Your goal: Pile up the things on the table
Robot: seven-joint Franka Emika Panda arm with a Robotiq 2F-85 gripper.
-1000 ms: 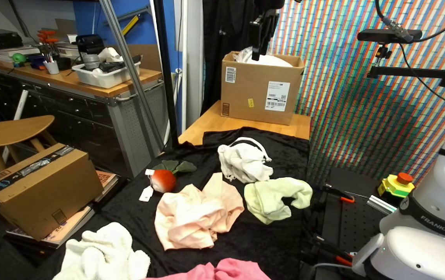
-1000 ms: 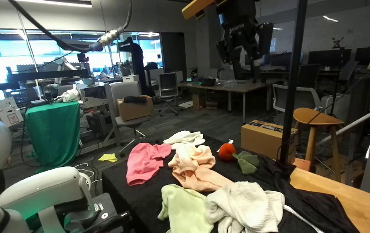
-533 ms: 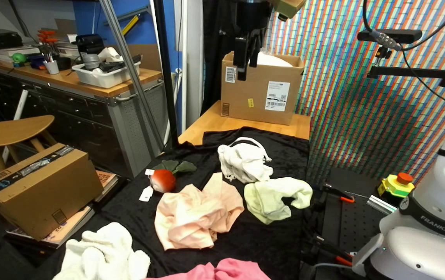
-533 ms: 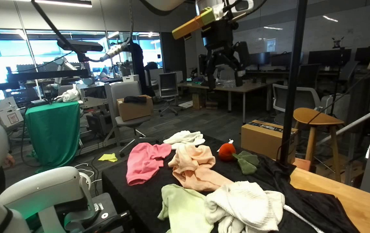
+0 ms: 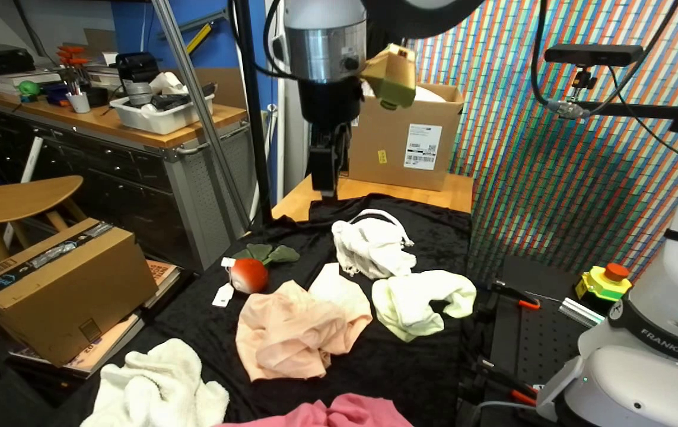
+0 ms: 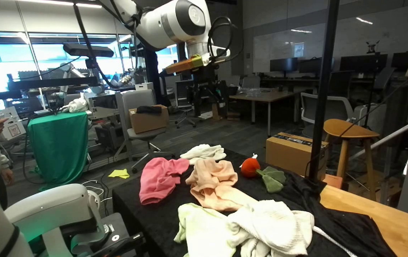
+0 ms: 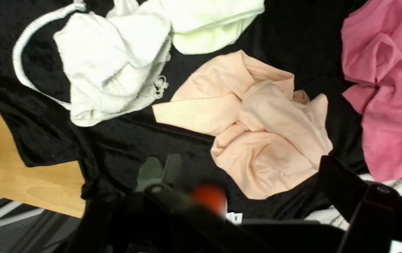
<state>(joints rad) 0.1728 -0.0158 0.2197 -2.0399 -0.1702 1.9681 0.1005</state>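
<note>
Peach cloth (image 5: 300, 338), centre of the dial in an exterior view: loosely crumpled on the black table (image 5: 410, 373), one corner pointing to 1 o'clock. Off-white cloth (image 5: 368, 249), at 1 o'clock: bunched, touching the pale green cloth (image 5: 401, 302); from it a white cord (image 7: 18, 56) bows out in a loop, toward 9 o'clock in the wrist view. Pale green cloth, between 2 and 3 o'clock: rumpled, curling round a gap. Pink cloth (image 5: 350, 412), between 5 and 6 o'clock: creased, partly outside that exterior view. Fluffy white cloth (image 5: 158, 385), at 8 o'clock: heaped. Red-orange object (image 5: 250, 275), between 10 and 11 o'clock: rounded, with white tags (image 5: 223, 295) and green leaf-like parts (image 5: 282, 254).
</note>
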